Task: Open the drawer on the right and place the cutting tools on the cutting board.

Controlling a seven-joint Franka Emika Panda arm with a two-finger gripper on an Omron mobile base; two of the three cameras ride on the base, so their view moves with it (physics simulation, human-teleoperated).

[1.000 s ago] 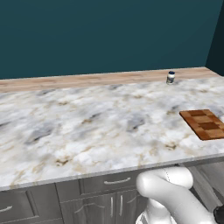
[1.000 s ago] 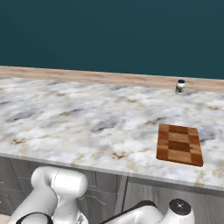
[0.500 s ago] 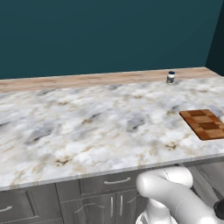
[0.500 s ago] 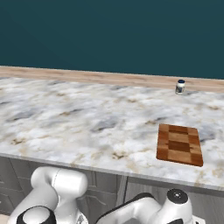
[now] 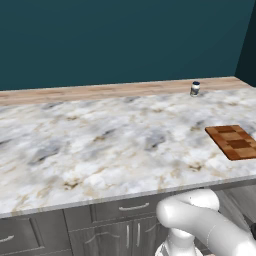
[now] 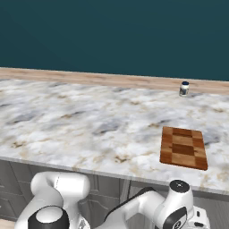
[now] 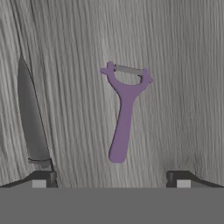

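The hand view looks straight down into the drawer's light grey inside (image 7: pixel 183 65). Two cutting tools lie there: a purple peeler (image 7: pixel 124 118) in the middle, with its blade end pointing away from me, and a knife with a grey blade (image 7: pixel 30 118) at the left. My gripper (image 7: pixel 111 181) is open above them. Its fingertips (image 7: pixel 43 178) stand wide apart on either side of the peeler's handle end, and the left one is over the base of the knife blade. The checkered cutting board (image 5: pixel 235 141) (image 6: pixel 183 146) lies bare on the counter's right side.
A small dark-capped jar (image 5: pixel 195 88) (image 6: pixel 184 88) stands at the back of the marble counter (image 5: pixel 100 145), near the wooden strip along the wall. Closed grey drawer fronts (image 5: pixel 120 207) run under the counter's front edge. My arm bends down below that edge.
The arm's lower links have shifted slightly at the bottom of both base views. The board and the jar have not moved.
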